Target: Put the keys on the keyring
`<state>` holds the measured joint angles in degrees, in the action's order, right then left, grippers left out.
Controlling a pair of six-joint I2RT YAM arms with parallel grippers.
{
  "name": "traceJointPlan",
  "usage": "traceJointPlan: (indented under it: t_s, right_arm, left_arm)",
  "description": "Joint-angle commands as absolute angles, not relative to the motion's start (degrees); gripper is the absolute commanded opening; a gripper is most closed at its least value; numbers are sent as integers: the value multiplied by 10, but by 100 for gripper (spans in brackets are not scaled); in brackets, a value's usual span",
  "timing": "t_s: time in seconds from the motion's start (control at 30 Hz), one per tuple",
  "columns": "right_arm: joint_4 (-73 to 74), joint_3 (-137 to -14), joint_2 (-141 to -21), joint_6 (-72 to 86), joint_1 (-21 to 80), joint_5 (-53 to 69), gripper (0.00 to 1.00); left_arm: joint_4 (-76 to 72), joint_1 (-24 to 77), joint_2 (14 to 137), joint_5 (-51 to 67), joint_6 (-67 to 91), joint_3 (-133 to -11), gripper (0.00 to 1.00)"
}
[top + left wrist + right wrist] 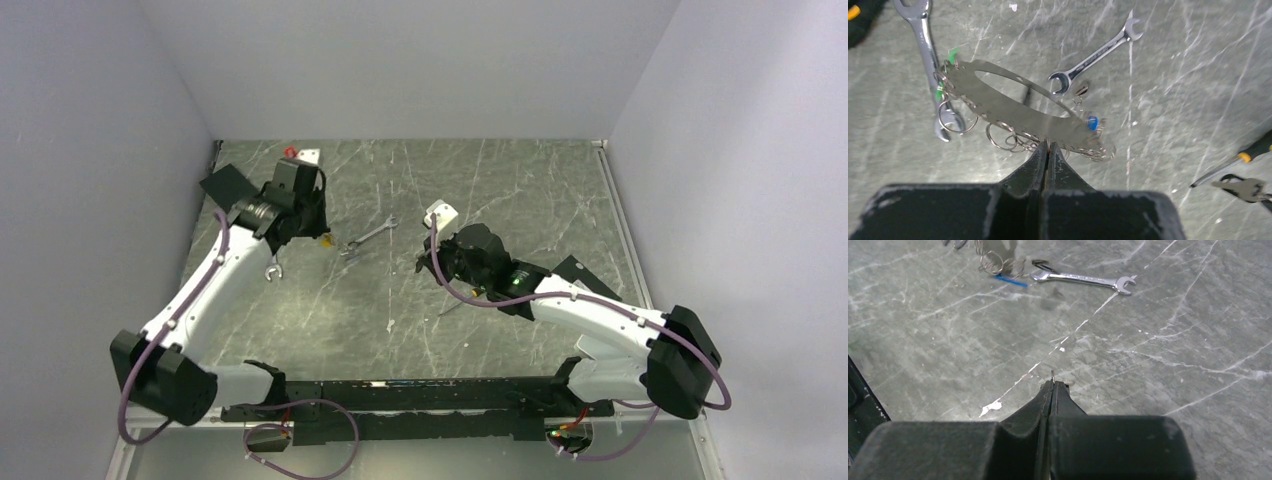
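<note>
Left end effector (1048, 147) pinching keyring (1013, 112), right end effector (1053, 385) closed, wrench (1095, 52) beyond

Robot lab, closed test cell. Plain pale walls (400, 60) box in the counter (520, 190) on three sides. The counter is a grey marbled slab, scratched all over. Two white-and-black robot arms, the left arm (205, 290) and the right arm (600, 310), are bolted to a black rail (430, 395) at the near edge, with purple cables (300, 440) looping off the bases. Each wrist has its own camera looking past the claw. Small hardware only: two wrenches (370, 236), a screwdriver (1233, 162), and a keyring (988, 102) pinched in the left claw (1048, 147).
</note>
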<state>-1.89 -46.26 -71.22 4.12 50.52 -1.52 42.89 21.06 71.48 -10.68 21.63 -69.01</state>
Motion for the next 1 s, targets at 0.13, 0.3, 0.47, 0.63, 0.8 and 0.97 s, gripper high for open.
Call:
traceJointPlan:
  t_s: [0.13, 0.3, 0.47, 0.63, 0.8, 0.97]
  right_arm:
    - [19, -440, -614, 129, 508, -180, 0]
    - [100, -415, -523, 206, 508, -320, 0]
    - [124, -384, -441, 244, 508, -344, 0]
    - [130, -375, -406, 246, 508, -357, 0]
    - [120, -379, -409, 236, 508, -360, 0]
    - [95, -381, -436, 222, 508, -346, 0]
  left_arm:
    - [541, 317, 890, -127, 136, -783, 0]
    - [560, 409, 1040, -159, 132, -851, 0]
    - [555, 453, 1140, -151, 132, -887, 0]
    - [503, 468, 1133, -41, 128, -859, 17]
    - [462, 474, 1071, 14, 130, -790, 76]
    - [447, 473, 996, 11, 146, -748, 84]
